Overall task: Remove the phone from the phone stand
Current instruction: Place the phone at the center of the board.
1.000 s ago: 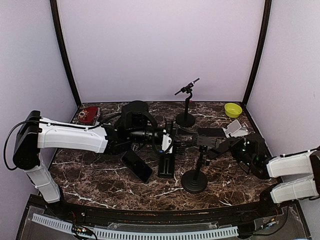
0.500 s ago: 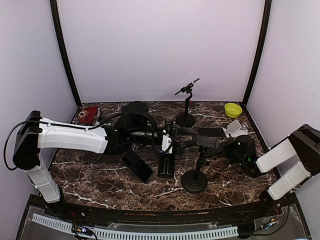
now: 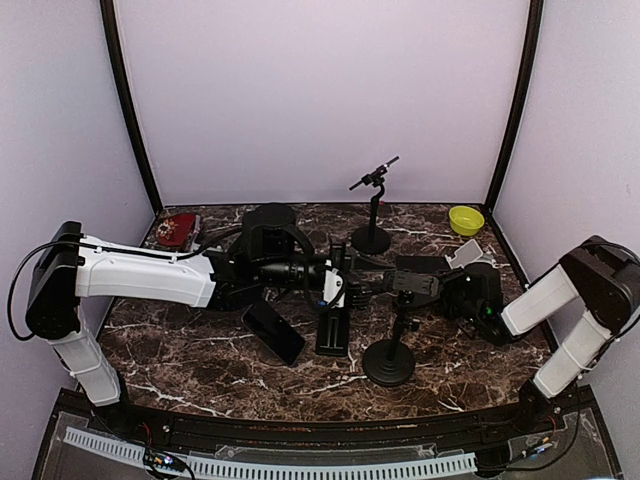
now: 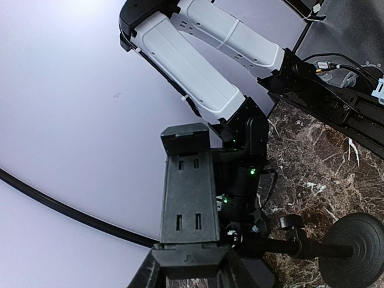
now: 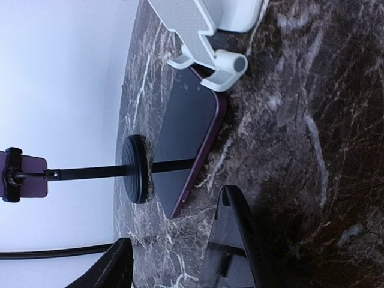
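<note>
No text, label or number can be read anywhere.

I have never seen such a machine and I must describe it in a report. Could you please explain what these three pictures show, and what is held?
These are two robot arms fixed at the near table edge, each ending in a two-finger end effector. One picture comes from a fixed camera above and behind them. The other two come from a small camera on each wrist. On the marble table stand a near stand and a far stand, both black, and a white stand. A yellow bowl and a dark phone lie there too. The left end effector is closed on the near stand's empty black clamp. The right end effector is open and holds nothing. A purple-edged phone lies flat on the table before it.
</note>
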You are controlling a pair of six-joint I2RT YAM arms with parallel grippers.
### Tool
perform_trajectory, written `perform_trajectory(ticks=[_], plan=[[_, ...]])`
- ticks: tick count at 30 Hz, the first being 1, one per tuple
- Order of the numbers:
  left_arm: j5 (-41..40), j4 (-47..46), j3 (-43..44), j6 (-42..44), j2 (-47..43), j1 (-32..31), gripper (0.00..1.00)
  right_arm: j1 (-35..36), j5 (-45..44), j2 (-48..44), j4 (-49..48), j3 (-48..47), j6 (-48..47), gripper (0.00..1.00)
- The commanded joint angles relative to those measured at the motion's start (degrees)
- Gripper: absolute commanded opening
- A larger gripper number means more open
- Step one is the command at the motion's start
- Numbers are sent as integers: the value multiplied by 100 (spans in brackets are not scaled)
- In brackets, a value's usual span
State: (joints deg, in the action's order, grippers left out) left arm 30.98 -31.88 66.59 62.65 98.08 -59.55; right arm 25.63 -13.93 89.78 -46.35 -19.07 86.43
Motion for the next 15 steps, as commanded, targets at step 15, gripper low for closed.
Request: perform_trajectory(ticks=[15], plan=[[-191, 190, -156, 124, -2, 5, 0, 179, 460, -273, 1125, -339, 282, 100]])
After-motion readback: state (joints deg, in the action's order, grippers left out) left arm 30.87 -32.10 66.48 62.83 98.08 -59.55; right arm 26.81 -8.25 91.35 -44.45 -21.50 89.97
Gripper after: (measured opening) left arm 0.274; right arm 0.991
